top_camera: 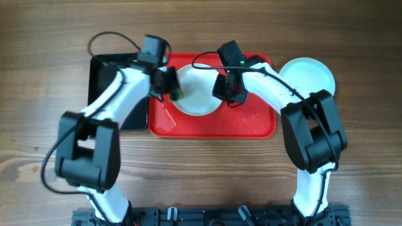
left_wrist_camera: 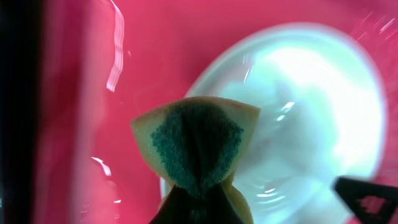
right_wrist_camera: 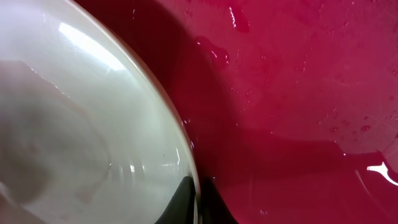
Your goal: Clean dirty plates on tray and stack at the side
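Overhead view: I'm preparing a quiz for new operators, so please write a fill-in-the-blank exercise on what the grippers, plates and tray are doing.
1. The left gripper is shut on a yellow-and-green ____.
2. The right gripper pinches the rim of the plate lying on the ____ tray.
3. A second plate sits off the tray, directly on the wooden ____.

Missing words: sponge; red; table.

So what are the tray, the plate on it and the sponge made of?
tray: glossy red plastic by the look, wet highlights.
plate: smooth pale glazed ceramic or melamine, sharp reflections; can't tell which.
sponge: soft yellow foam with green scouring face, folded where pinched.
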Available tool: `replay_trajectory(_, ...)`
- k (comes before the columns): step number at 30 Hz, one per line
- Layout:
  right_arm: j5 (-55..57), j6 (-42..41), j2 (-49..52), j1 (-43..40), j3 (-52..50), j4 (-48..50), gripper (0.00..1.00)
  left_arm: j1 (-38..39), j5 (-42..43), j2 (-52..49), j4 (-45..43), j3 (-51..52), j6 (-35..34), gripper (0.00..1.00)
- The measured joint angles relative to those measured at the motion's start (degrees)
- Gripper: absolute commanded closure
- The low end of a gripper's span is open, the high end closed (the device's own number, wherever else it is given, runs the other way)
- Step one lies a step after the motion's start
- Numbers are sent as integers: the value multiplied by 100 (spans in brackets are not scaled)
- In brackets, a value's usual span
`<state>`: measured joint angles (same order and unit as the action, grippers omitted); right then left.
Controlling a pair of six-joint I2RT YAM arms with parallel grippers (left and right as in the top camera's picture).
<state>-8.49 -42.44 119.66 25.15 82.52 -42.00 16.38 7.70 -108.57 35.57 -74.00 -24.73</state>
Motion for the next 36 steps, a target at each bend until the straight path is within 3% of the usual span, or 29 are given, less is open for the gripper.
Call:
replay_trajectory(8, 17, 4, 0, 0, 0, 4, 96, 448, -271, -313, -13, 24, 389, 96)
replay_trajectory(22, 20, 22, 0, 0, -2, 59, 96, 463, -769, -393, -59, 24, 1875, 96)
replay_trajectory(36, 24, 22, 0, 4, -2, 129, 96, 470, -1574, -461, -1215, 57, 2883, 96)
